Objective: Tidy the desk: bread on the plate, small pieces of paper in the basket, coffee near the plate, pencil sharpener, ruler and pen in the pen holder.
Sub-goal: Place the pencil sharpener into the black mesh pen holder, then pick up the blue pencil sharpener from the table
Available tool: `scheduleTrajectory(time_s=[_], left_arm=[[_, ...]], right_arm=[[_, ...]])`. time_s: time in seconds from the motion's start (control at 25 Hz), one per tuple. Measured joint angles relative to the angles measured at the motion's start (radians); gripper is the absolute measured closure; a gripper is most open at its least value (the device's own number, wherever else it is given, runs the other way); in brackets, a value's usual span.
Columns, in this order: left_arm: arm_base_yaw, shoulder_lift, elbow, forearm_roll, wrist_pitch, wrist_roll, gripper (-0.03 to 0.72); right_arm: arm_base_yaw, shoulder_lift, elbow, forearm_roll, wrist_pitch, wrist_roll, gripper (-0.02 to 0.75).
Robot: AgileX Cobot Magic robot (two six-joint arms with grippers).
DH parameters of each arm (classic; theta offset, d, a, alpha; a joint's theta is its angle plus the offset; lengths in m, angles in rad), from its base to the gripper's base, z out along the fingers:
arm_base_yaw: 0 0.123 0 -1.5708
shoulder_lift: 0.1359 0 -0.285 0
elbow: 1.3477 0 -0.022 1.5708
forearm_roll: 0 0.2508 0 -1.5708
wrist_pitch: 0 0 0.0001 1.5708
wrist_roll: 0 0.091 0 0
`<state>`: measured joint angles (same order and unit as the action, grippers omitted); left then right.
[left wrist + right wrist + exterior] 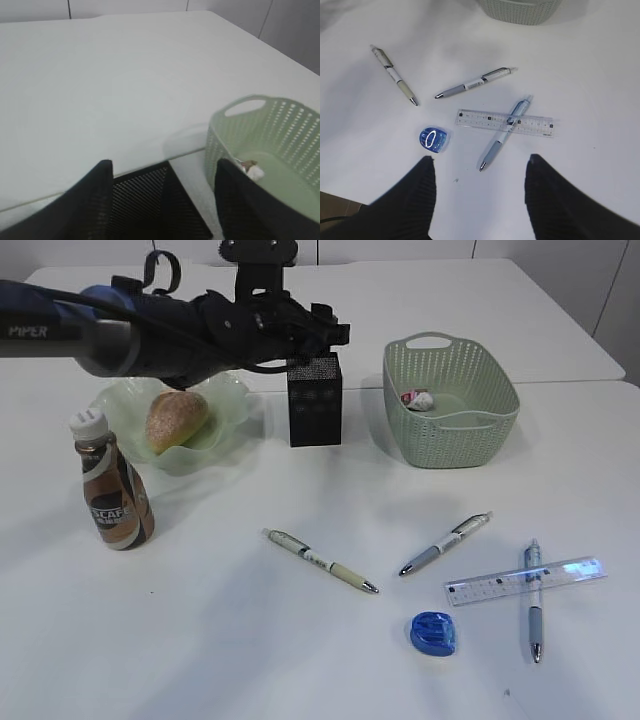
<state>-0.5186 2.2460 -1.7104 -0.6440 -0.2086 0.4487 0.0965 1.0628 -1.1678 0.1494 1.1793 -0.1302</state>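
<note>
left gripper [162, 200]: fingers spread, hanging right over the pen holder [315, 400], whose top sits between them
basket [450, 405]: off to that gripper's right finger side, a small scrap of paper [418, 399] inside
plate [215, 405]: left of the pen holder, under the left arm, bread [176, 420] in it
coffee [113, 490]: standing just in front of the plate, on the desk [200, 640]
right gripper [480, 195]: fingers apart, hovering above the desk's near right part
pencil sharpener [434, 139]: just ahead of its left finger
ruler [505, 121]: ahead, between the fingers, one pen [504, 134] lying across it
other two pens: [394, 75] far ahead-left, [474, 83] beyond the ruler
</note>
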Motion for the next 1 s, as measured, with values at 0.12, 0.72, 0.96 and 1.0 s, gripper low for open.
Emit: scheduleTrajectory(time_s=[0.12,0.72,0.96,1.0], left_arm=[[0.000,-0.042,0.000,0.002,0.084,0.000,0.235],[0.000,-0.251,0.000,0.155,0.637,0.000,0.235],[0.000,-0.325,0.000,0.186,0.875,0.000,0.235],[0.000,-0.341,0.000,0.192,0.910,0.000,0.235]], right_arm=[[0.000,0.000,0.000,0.000,0.000,0.000,0.288],[0.000,0.000,0.000,0.000,-0.003,-0.004,0.288],[0.000,0.000,0.000,0.000,-0.003,-0.033,0.288],[0.000,0.000,0.000,0.000,-0.003,-0.041,0.288]])
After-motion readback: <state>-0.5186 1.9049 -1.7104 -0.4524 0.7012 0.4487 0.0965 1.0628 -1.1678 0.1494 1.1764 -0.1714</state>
